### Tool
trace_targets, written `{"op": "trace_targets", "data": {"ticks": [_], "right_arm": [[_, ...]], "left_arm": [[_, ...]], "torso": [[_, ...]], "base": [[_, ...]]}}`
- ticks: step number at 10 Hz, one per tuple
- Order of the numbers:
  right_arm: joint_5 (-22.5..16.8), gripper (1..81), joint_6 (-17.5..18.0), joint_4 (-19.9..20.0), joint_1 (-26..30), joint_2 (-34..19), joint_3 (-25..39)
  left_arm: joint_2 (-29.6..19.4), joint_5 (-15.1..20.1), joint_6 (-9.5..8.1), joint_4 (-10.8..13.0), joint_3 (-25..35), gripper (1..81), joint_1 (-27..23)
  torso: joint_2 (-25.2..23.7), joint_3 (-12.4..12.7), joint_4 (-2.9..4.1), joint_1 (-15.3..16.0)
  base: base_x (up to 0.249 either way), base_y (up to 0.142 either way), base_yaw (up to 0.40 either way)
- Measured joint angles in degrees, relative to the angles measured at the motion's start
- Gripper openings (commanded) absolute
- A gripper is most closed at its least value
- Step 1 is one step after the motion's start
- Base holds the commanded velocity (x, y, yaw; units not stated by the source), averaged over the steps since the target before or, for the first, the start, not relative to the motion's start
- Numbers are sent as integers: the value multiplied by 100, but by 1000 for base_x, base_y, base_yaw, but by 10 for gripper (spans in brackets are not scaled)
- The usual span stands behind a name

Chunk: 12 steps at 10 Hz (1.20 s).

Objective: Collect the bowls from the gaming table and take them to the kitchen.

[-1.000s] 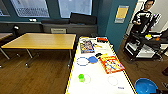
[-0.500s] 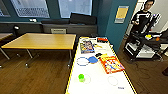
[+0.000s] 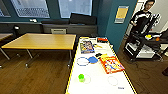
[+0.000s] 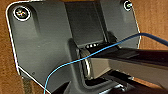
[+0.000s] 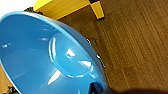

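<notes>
A bright blue bowl [image 5: 45, 55] looms large in the right wrist view, tilted over the wooden floor beside a yellow table leg [image 5: 96, 8]. My right gripper [image 5: 98, 88] grips its rim at the dark lower edge. A flat blue disc [image 3: 93, 59] sits mid-way along the gaming table [image 3: 100, 82], a long white top with a yellow rim, straight ahead in the head view. The left wrist view looks at the robot's own dark plate and a thin blue cable [image 4: 75, 62] over brown floor.
On the gaming table lie clear rings [image 3: 82, 61] [image 3: 112, 80], a green cup [image 3: 81, 77] and colourful boxes [image 3: 111, 64] [image 3: 87, 46]. A tan wooden table [image 3: 42, 41] stands to the left. A person [image 3: 142, 20] stands behind a cart [image 3: 142, 47] at the right.
The blue bowl seen at the head view's lower right a second ago has dropped out of that picture. The table and the things on it look the same.
</notes>
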Motion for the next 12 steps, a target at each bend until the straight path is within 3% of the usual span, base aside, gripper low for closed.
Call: {"op": "trace_targets", "data": {"ticks": [3, 6, 9, 12], "right_arm": [[1267, 10, -317, -35, -1195, 1008, -863], [2197, 10, -518, -179, -1905, 2447, -1876], [2673, 10, -625, -430, -2159, 3426, -2630], [2767, 10, -670, -558, -2157, 4146, -3401]], "left_arm": [[-670, 6, 0, -2, 1069, 811, -24], [-1869, -16, -2, -2, 2423, 811, -83], [-3193, -305, -27, -6, 3683, 811, -101], [-4279, -533, -166, -50, 4988, 811, -196]], "torso": [[-2, 0, 0, -2], [-4, 2, 0, -4], [-6, 2, 0, -6], [-9, 2, 0, -6]], "base": [[0, 0, 0], [0, 0, 0], [0, 0, 0], [0, 0, 0]]}}
